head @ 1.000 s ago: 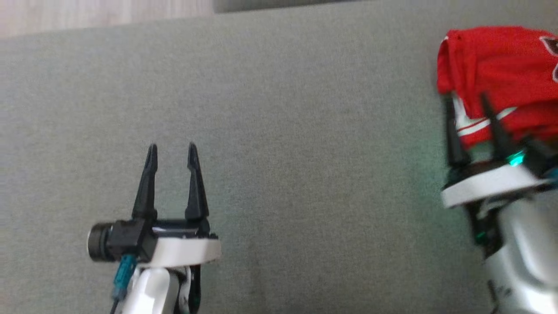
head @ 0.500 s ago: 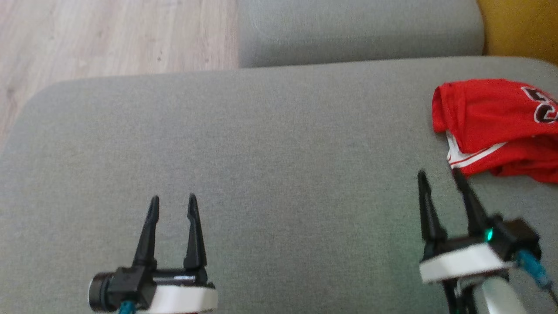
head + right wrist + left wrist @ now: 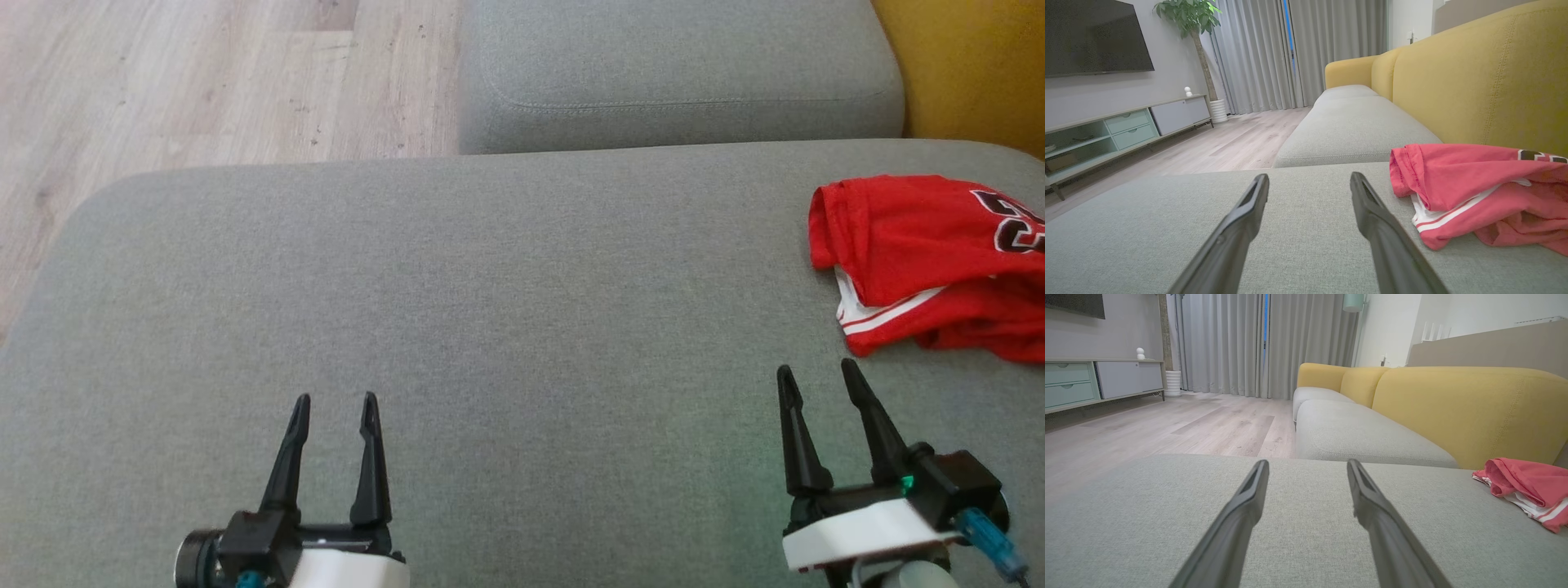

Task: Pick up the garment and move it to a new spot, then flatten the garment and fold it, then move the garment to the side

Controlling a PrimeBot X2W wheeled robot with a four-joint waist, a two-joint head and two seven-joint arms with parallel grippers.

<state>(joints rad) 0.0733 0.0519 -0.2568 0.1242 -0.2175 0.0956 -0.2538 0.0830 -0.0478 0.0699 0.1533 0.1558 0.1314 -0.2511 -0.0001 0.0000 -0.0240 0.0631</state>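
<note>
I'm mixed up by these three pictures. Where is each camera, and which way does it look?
Head: on the head, looking down at the cushion; left gripper and right gripper show, open.
Left wrist: on the left arm, looking along its fingers across the cushion.
Right wrist: likewise on the right arm.
Shared: all see the jersey.

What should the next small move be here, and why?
Probably just finish drawing the right end effector back to rest. The jersey lies folded over, somewhat rumpled, at the right side of the cushion, apart from both end effectors. Both stand open and empty, and the right one has backed away from it over the last second. The left end effector already sits low at rest.
</note>
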